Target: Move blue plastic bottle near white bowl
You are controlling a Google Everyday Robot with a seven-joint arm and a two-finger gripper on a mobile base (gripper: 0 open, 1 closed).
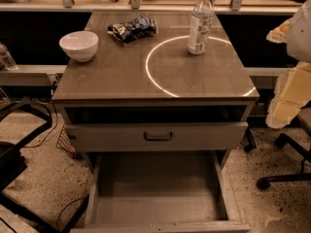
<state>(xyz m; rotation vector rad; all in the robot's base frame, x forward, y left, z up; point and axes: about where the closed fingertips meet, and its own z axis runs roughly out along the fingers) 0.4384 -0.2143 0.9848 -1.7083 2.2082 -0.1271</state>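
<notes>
Blue plastic bottle, clear and white-capped, stands untouched near the grey desk's back right corner; the round white bowl sits by its left edge. We see the gripper at the right edge of view, its fingers wide open; we judge reaching for the bottle comes first.

Snack bag between bottle, bowl; tabletop front open.

The blue plastic bottle stands upright at the table's back right, the white bowl at its left, and a snack bag between. The gripper hangs beyond the table's right edge.

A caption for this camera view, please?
Upright blue plastic bottle on table, apart from white bowl; gripper at right edge, off the table.
</notes>
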